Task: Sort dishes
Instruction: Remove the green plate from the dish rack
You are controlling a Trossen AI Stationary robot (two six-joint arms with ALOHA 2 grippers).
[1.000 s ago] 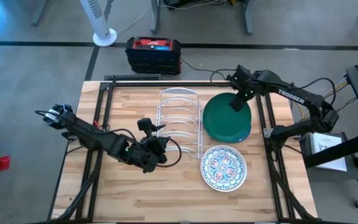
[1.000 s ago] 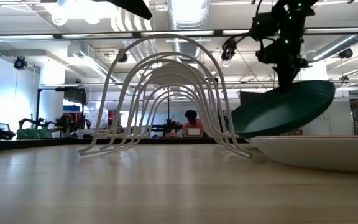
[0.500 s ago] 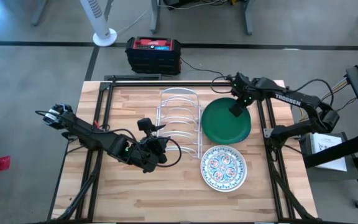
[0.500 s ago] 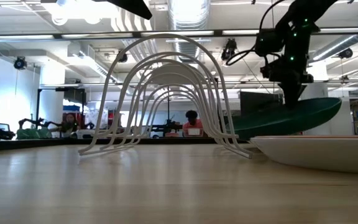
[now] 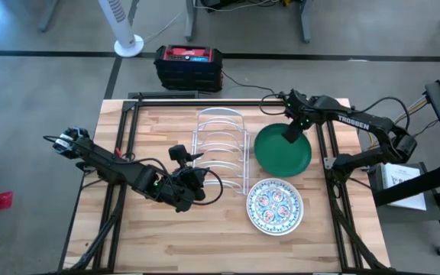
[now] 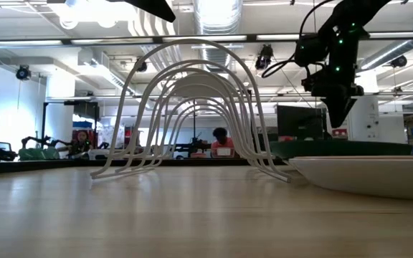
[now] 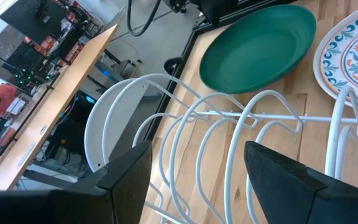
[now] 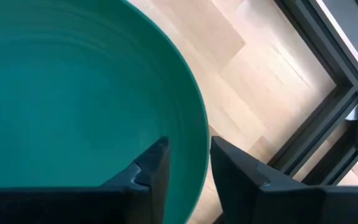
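Observation:
The green dish lies flat on the wooden table, right of the white wire rack. My right gripper points down over its far rim, open. One finger stands inside the rim and one outside, just above it. In the low view the fingertips end a little above the dish. The floral dish lies flat nearer the front. My left gripper waits open, left of the rack, with nothing between its fingers.
The rack's wire arches stand between the two arms. A black and red box sits on the floor beyond the table's far edge. Dark frame rails run along the table's right side, close to the green dish.
My right gripper has come down with the green dish. The dish hung tilted from the fingers, its near edge low; it has since sunk and settled flat on the table, while the gripper stays just above its far rim.

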